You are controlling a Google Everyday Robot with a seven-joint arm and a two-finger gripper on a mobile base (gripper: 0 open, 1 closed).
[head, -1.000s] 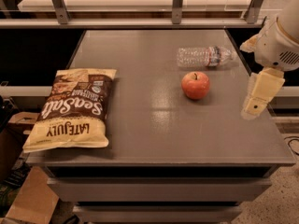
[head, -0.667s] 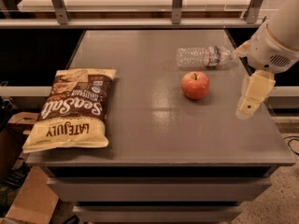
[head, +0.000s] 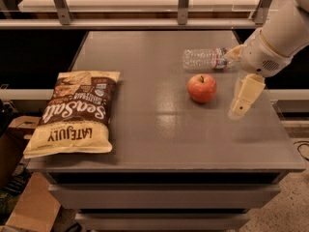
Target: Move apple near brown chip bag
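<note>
The apple [head: 202, 88] is round and red-orange with a short dark stem. It sits on the grey table [head: 159, 129], right of centre. The brown chip bag [head: 75, 111] lies flat at the table's left front, brown in the middle with cream ends and white "Sea Salt" script. My gripper [head: 243, 99] hangs from the white arm at the right, just right of the apple and a little above the table. It is not touching the apple. The apple and the bag are far apart.
A clear crinkled plastic water bottle [head: 205, 59] lies on its side behind the apple, close to my arm. A metal rail and shelf [head: 145, 23] run along the table's far edge. Cardboard boxes [head: 19, 187] sit on the floor at the lower left.
My gripper and arm have moved left and slightly forward, closer to the apple. The apple, bag and bottle have not moved.
</note>
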